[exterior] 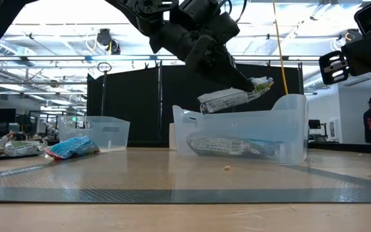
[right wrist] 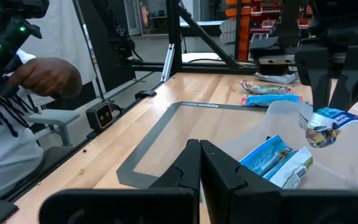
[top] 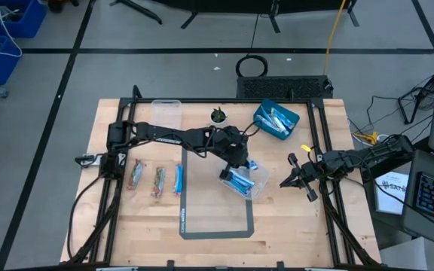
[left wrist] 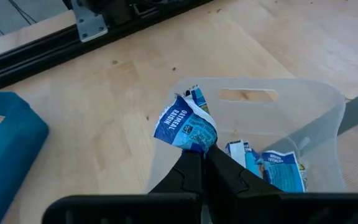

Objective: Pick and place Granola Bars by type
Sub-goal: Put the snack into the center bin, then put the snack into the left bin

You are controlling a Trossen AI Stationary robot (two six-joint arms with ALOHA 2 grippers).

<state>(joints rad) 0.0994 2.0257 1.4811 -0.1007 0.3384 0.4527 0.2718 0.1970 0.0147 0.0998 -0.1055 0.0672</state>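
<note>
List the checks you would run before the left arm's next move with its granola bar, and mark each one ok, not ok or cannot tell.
1. Left gripper shut on the blue bar: ok.
2. Bar lifted above the clear tub: ok.
3. Right gripper shut, waiting beside the tub, clear of the left arm: ok.
4. Three bars lie in a row on the table's left, apart: ok.
5. Blue bin still holds bars: ok.
6. Held bar's type matches the tub's: cannot tell.
</note>
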